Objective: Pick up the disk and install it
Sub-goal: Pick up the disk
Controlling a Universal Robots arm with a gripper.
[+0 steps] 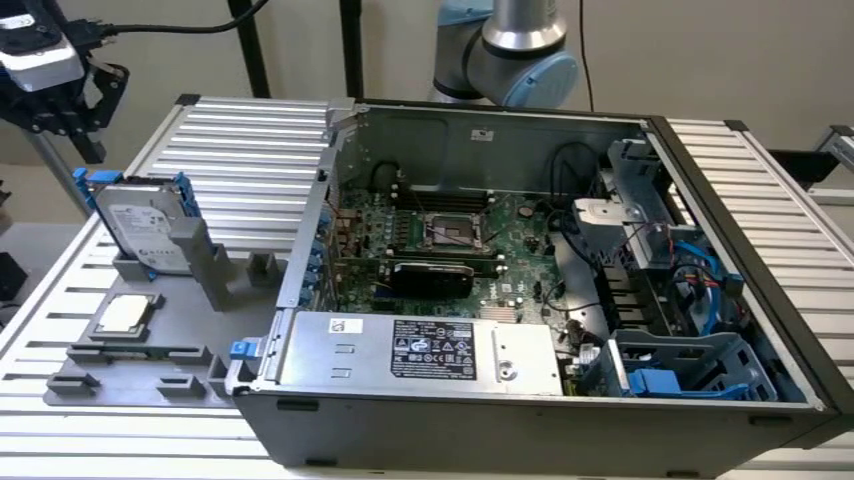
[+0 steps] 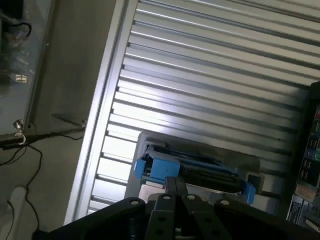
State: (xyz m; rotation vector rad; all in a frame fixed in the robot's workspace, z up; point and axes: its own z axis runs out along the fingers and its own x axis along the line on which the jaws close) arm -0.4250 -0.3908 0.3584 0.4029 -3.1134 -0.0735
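**Worktop** [image 1: 747, 170]: slatted aluminium, carrying everything listed below.

**Computer case** [image 1: 534, 425]: lying open on the worktop and taking up the middle and the exterior view's right. The board and power supply [image 1: 427, 350] are showing inside.

**Grey fixture** [image 1: 200, 275]: sitting just beside the case on the exterior view's left.

**Disk** [image 1: 140, 225] [image 2: 190, 169]: standing on edge in the fixture and leaning slightly, with its white label facing outward and the blue carrier framing it. It is not yet picked up.

**Hand** [image 2: 175, 182]: hanging above the disk and well apart from it, towards the exterior view's upper left. The fingertips are lying together with no gap showing, gripping and touching nothing.

**Processor chip** [image 1: 123, 315]: resting flat on the fixture in front of the disk. It is not part of this job.

**Handling note (judgement):** the step in hand is looking like the approach to the grasp.
- The fingers are needing to spread wider than the disk's thickness before descending.
- The hand is best centred over the top edge and matched to the disk's lean.
- The pads are better closing on the flat faces than on the blue plastic, which is likely to flex.
- The lift is best following the slot's own line, so the carrier is not catching on the fixture.
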